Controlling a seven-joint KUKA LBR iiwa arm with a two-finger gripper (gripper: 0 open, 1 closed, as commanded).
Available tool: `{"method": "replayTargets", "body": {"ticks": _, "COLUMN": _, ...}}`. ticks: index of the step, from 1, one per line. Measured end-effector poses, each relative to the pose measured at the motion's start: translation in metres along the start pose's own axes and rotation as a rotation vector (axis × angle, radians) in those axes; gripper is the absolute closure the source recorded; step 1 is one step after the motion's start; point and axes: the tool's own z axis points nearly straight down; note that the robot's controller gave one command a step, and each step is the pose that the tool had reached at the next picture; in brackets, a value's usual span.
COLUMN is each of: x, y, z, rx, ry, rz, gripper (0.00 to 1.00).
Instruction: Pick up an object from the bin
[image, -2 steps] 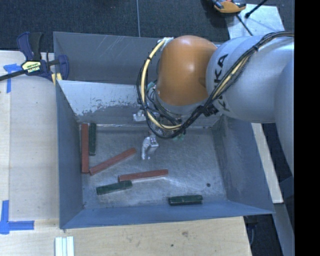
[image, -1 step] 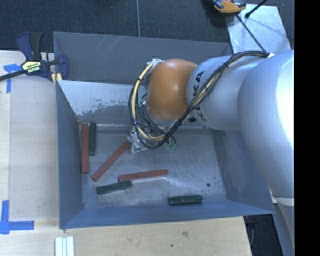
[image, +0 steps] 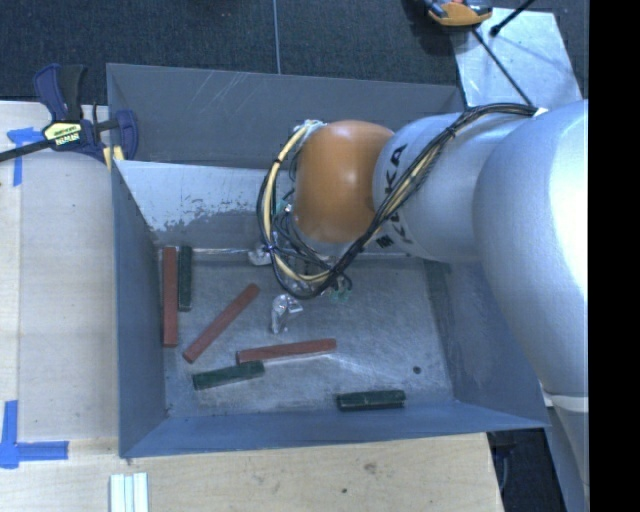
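Note:
My gripper (image: 282, 316) hangs below the orange cover near the middle of the bin; its silver fingertips sit close together just above the floor with nothing visible between them. A reddish-brown flat stick (image: 221, 322) lies tilted just to its left. Another reddish-brown stick (image: 286, 351) lies level right below the fingertips. A dark green stick (image: 228, 376) lies at that stick's left end.
Along the left wall a long reddish-brown stick (image: 170, 296) lies upright in the view with a short dark green stick (image: 185, 279) beside it. One more dark green stick (image: 371, 400) rests near the front wall. The arm covers the bin's right rear part.

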Motion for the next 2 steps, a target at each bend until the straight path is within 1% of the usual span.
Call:
{"method": "replayTargets", "body": {"ticks": 1, "x": 0.0, "y": 0.0, "z": 0.0, "rx": 0.0, "ry": 0.0, "rz": 0.0, "gripper": 0.0}}
{"method": "replayTargets", "body": {"ticks": 2, "x": -0.035, "y": 0.039, "z": -0.002, "rx": 0.003, "ry": -0.008, "rz": -0.346, "gripper": 1.0}}
